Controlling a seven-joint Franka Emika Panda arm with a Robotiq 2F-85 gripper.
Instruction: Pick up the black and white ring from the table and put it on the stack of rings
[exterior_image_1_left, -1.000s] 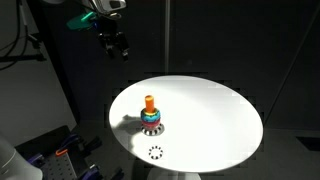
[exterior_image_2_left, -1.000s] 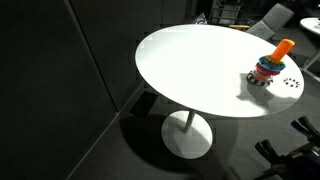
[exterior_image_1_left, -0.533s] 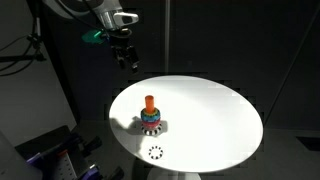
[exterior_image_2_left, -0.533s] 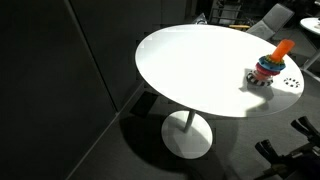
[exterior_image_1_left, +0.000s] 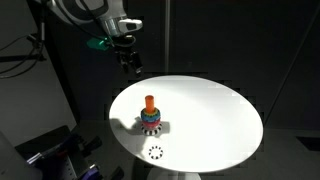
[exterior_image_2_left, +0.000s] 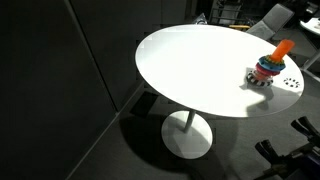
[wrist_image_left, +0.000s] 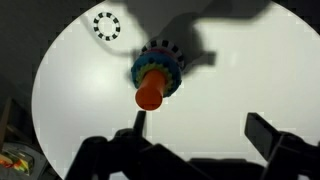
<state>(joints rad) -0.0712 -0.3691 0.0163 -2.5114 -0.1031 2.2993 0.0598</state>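
The black and white ring (exterior_image_1_left: 155, 153) lies flat near the front edge of the round white table (exterior_image_1_left: 215, 115). It also shows in an exterior view (exterior_image_2_left: 290, 84) and in the wrist view (wrist_image_left: 106, 26). The stack of rings (exterior_image_1_left: 150, 118) stands behind it, coloured rings on an orange peg, seen too in an exterior view (exterior_image_2_left: 270, 64) and in the wrist view (wrist_image_left: 156, 74). My gripper (exterior_image_1_left: 131, 63) hangs high above the table's far left edge, well apart from both. In the wrist view its fingers (wrist_image_left: 198, 132) are spread wide and hold nothing.
Dark curtains surround the table. A cart with coloured items (exterior_image_1_left: 55, 150) stands at the lower left. Chairs (exterior_image_2_left: 270, 18) show beyond the far side of the table. The table pedestal (exterior_image_2_left: 188, 135) stands on a dark floor.
The arm has moved right and down toward the table's far left edge. The ring and the stack have not moved.
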